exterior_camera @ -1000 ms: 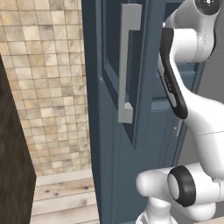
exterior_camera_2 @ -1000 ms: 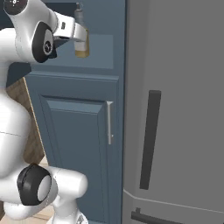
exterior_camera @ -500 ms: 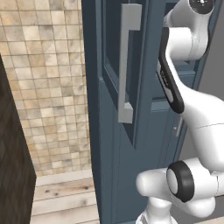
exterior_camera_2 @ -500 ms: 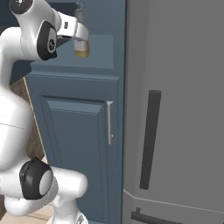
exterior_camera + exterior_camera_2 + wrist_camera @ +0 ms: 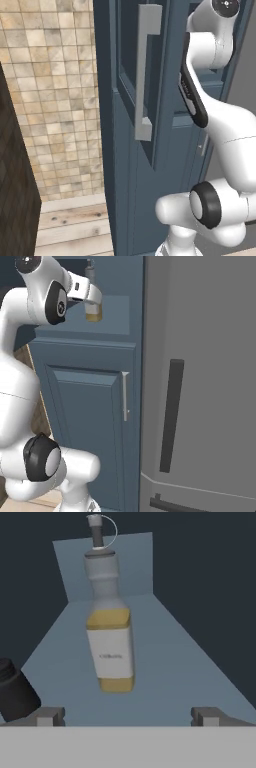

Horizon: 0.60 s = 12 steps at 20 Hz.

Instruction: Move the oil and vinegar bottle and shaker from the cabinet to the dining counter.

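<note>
**Yellow-olive bottle squared up, jaws not yet on it**

Slate-blue cabinet (image 5: 150,165) door stands open at my left. In the hand view my gripper (image 5: 128,717) is spread to its full width, holding nothing. The oil and vinegar bottle (image 5: 109,647) stands upright on the cabinet shelf (image 5: 165,662), at about 12 o'clock from my fingertips (image 5: 50,716) and a touch left of centre, apart from both. The shaker (image 5: 15,692), dark and squat, sits at 9 o'clock, near my left tip and well clear of the bottle's base.

From the right base view, the bottle (image 5: 93,303) shows just past my wrist, on the shelf above the lower cabinet door (image 5: 95,426).

Risks, as I judge them:
- Bottle is off-centre; driving straight in could clip it with one finger and topple it.
- Left tip runs close to the shaker; a wide approach could knock it along the shelf.
- Closing high on the narrow neck would give a poor hold.
</note>
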Motion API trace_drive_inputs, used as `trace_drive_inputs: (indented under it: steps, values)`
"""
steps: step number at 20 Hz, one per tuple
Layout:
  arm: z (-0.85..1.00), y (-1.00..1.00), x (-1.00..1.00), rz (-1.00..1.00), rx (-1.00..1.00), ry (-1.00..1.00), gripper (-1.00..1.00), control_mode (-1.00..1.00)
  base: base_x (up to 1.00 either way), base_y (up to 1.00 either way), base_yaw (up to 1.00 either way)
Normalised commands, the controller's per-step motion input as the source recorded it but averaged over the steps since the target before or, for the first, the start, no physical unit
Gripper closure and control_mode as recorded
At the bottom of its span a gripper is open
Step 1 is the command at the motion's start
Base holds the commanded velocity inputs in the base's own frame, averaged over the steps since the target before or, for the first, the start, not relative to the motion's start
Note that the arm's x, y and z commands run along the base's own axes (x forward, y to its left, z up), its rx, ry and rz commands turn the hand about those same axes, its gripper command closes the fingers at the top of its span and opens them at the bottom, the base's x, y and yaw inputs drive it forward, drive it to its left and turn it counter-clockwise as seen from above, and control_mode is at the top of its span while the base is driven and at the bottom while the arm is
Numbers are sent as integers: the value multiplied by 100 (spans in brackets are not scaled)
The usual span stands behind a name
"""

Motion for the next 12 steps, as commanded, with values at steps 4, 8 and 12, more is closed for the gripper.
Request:
trace_drive_inputs:
  steps: [4, 8, 12]
  values:
    - [-7, 9, 14, -1, 0, 0, -100, -100, 0, 0, 0]
    - [-4, 6, 10, 0, 0, 0, -100, -100, 0, 0, 0]
    - [-1, 2, 11, 0, 0, 0, -100, -100, 0, 0, 0]
